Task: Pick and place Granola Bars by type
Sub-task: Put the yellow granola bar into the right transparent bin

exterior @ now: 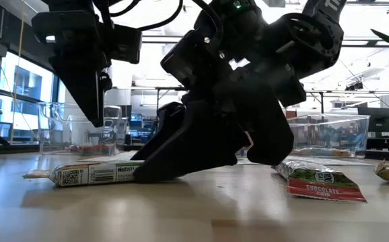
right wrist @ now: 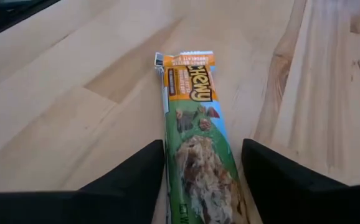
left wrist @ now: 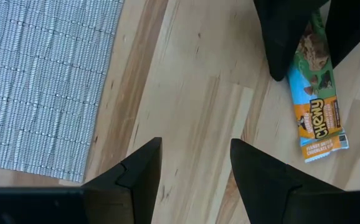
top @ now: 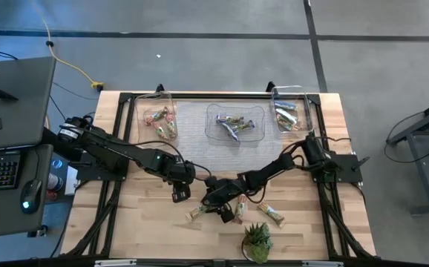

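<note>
Green-and-orange foil-wrapped granola bar [right wrist: 198,137] lies flat on the wooden worktop [right wrist: 55,93], straddled by the right gripper's [right wrist: 202,180] open fingers. Looks light, crinkly, slippery; pinch mid-length across its width. Left gripper [left wrist: 192,180] hovers open nearby, empty.

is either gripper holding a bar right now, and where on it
Neither holds one yet. The right gripper has its open fingers straddling one end of the green-and-orange wrapped granola bar, lying flat on the wooden table. The left gripper is open, empty.
</note>
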